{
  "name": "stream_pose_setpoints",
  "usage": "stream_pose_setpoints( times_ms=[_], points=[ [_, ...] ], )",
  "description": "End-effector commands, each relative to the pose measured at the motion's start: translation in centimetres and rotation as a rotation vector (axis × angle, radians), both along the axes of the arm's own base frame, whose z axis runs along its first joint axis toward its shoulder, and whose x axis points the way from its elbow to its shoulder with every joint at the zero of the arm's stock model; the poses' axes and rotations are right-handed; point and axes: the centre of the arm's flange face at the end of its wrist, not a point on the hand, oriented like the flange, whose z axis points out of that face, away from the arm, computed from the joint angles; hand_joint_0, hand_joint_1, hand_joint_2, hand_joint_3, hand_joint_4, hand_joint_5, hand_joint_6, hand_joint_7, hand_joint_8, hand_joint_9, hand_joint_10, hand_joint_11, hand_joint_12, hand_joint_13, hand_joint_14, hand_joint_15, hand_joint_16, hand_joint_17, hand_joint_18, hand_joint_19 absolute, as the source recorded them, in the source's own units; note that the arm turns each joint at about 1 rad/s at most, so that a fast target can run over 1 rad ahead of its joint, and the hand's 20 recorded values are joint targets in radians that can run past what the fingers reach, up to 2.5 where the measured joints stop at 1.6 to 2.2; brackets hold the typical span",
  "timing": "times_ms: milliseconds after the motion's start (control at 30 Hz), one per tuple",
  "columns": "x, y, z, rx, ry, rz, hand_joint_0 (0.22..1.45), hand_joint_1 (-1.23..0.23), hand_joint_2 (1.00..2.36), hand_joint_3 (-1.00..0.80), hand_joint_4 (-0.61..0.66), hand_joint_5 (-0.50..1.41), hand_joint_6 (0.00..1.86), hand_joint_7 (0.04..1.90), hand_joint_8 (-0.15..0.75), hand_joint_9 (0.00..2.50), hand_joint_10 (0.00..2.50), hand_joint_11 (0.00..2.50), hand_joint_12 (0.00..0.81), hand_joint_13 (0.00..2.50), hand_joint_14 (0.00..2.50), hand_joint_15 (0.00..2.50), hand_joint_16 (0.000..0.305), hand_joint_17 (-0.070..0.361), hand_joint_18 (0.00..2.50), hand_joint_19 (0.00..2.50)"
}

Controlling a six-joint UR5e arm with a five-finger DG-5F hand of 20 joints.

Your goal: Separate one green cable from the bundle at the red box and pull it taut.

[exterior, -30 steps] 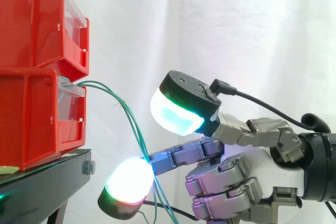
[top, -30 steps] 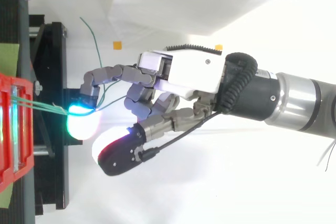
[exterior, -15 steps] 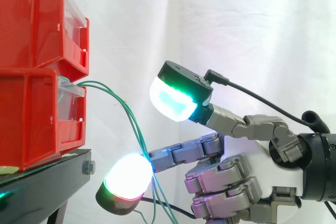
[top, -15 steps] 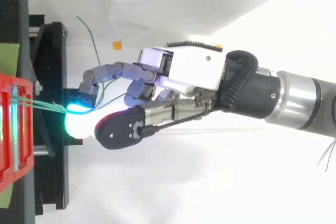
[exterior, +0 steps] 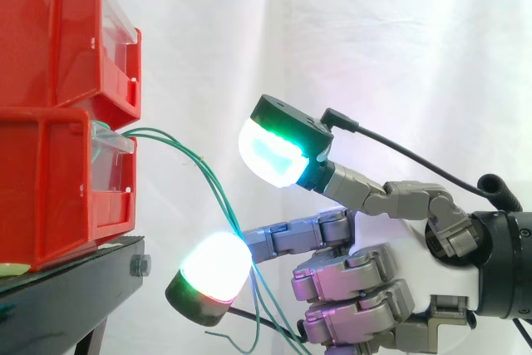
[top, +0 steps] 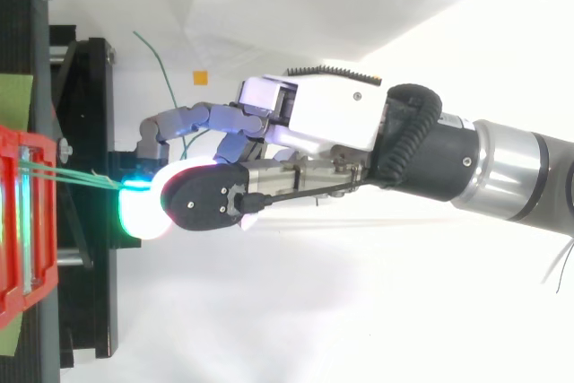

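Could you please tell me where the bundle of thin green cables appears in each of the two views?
Side view: the bundle of thin green cables arcs from left-centre down to bottom-centre.
Top view: it lies left-centre, running right to the hand.
Shared landmark: the red plastic bins, where the cables start.

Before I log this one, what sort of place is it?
Probably a lab test rig: a white curtain as backdrop, red bins stacked on a black stand, and a robot hand at green cables.
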Motion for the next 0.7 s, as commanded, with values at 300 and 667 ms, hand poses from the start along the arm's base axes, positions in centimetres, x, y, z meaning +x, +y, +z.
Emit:
stream_pose_setpoints(
  times_ms=[300,667],
  points=[
    [-0.5,-0.8,-0.3,0.088,0.015,-0.066,0.53,-0.31,1.00,-0.50,0.08,0.09,0.51,1.27,0.194,2.01,2.50,1.50,0.306,1.78,2.50,1.39,0.162,0.121,2.33,0.23],
    [-1.2,-0.8,-0.8,0.197,0.053,-0.089,0.54,-0.43,1.00,-0.50,0.09,0.09,0.51,1.29,0.201,2.02,2.50,1.52,0.321,1.79,2.50,1.41,0.162,0.121,2.33,0.23]
  ],
)
